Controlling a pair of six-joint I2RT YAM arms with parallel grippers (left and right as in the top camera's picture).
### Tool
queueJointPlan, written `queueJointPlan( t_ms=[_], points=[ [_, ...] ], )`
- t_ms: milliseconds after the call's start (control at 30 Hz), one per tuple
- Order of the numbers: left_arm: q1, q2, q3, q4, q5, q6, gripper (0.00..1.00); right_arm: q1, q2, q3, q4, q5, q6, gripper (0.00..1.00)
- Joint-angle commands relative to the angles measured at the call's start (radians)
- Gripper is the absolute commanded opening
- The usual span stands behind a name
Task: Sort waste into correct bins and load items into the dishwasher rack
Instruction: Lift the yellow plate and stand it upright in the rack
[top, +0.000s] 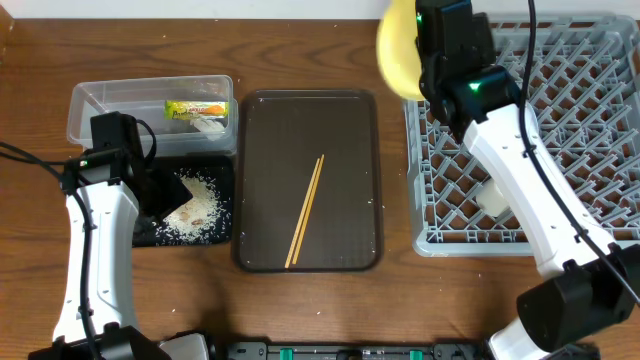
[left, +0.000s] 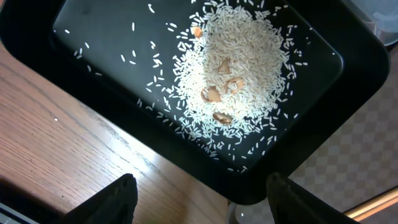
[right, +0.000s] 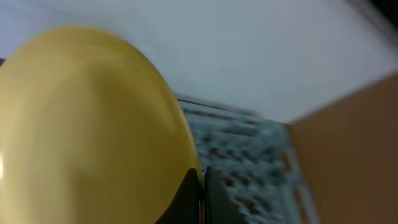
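Observation:
My right gripper (top: 420, 52) is shut on the rim of the round yellow plate (top: 395, 50), which it holds on edge in the air at the far left corner of the grey dishwasher rack (top: 570, 120). In the right wrist view the plate (right: 93, 124) fills the left side, and the fingertips (right: 193, 196) pinch its edge. My left gripper (left: 199, 199) hangs open over the near edge of the black tray (left: 93, 74), with nothing between its fingers. White rice grains (left: 236, 74) lie heaped in that tray. Two wooden chopsticks (top: 305, 210) lie on the brown tray. The printed wrapper (top: 197, 110) lies in the clear tub (top: 100, 105).
The large brown serving tray (top: 270, 140) sits in the middle, between the bins and the rack. A small pale cup (top: 492, 195) rests in the rack near its left side. Brownish bits (left: 214, 94) are mixed into the rice.

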Motion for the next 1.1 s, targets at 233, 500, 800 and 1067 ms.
queueJointPlan(
  t_ms=[233, 500, 800, 1067],
  points=[
    [0.004, -0.003, 0.009, -0.002, -0.005, -0.01, 0.69, -0.06, 0.076, 0.003, 0.005, 0.249, -0.046, 0.01],
    [0.004, -0.003, 0.009, -0.002, -0.005, -0.01, 0.7, -0.064, 0.159, 0.003, 0.019, 0.218, -0.02, 0.01],
    [0.004, -0.003, 0.009, -0.002, -0.005, -0.01, 0.7, -0.042, 0.204, 0.003, 0.031, 0.033, 0.064, 0.01],
    [0.004, -0.003, 0.009, -0.003, -0.005, -0.01, 0.7, -0.003, 0.197, 0.003, 0.031, -0.034, 0.073, 0.41]
  ],
)
